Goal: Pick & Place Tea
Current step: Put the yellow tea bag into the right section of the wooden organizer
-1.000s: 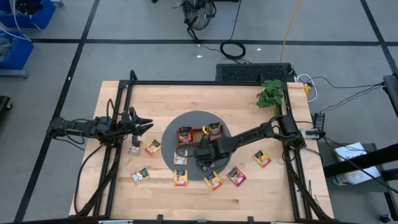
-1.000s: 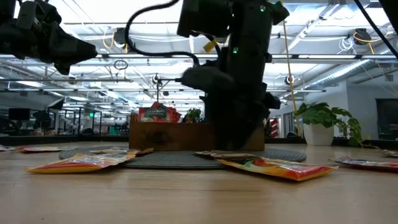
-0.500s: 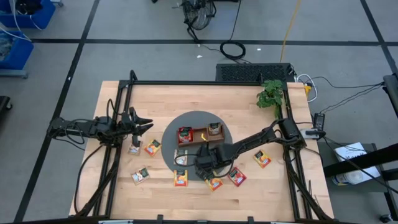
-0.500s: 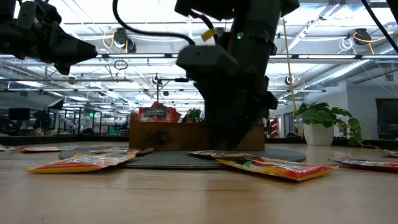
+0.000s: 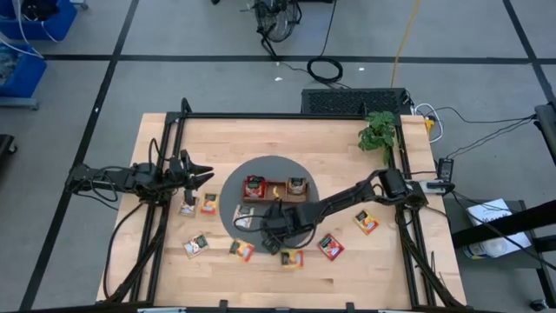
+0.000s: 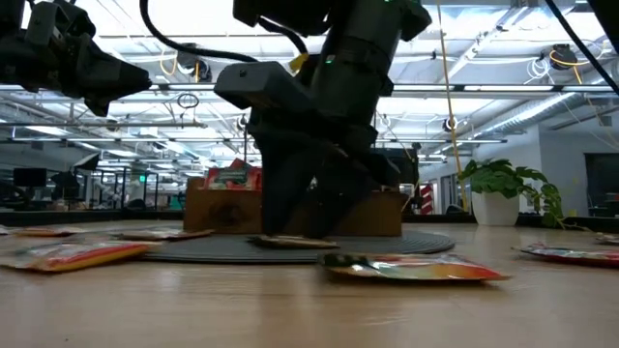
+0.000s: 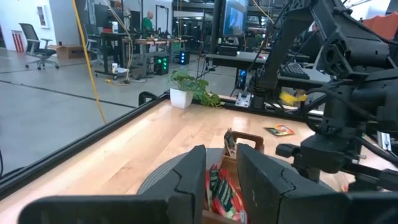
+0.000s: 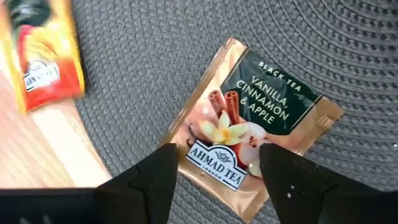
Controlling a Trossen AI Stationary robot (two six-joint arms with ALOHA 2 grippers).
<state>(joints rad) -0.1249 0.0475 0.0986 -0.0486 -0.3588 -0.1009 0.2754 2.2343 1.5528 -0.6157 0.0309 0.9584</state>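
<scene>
Fingers of the left gripper (image 5: pixel 198 170) stand narrowly apart with nothing between them, hovering at the centre left of the high view over the worktop (image 5: pixel 339 135), above two tea packets (image 5: pixel 198 206) lying just below them in that frame. Further down at lower left, one more packet (image 5: pixel 195 244) lies flat on the wood. At the centre, a round grey mat (image 5: pixel 274 165) carries a wooden tray (image 5: pixel 275 189) with packets standing in its outer compartments. Near the mat's lower edge lies a copper-brown vanilla-cinnamon packet (image 8: pixel 258 127); the right gripper (image 5: pixel 271 228) hangs directly over it, fingers (image 8: pixel 152 171) spread to either side and not touching it. An orange-yellow packet (image 8: pixel 45 59) sits half off the mat just beside it. Below the mat in the high view, three packets (image 5: pixel 291 257) form a loose row; at lower right another (image 5: pixel 366 223) lies apart. A potted plant (image 5: pixel 378 132) stands at upper right.
</scene>
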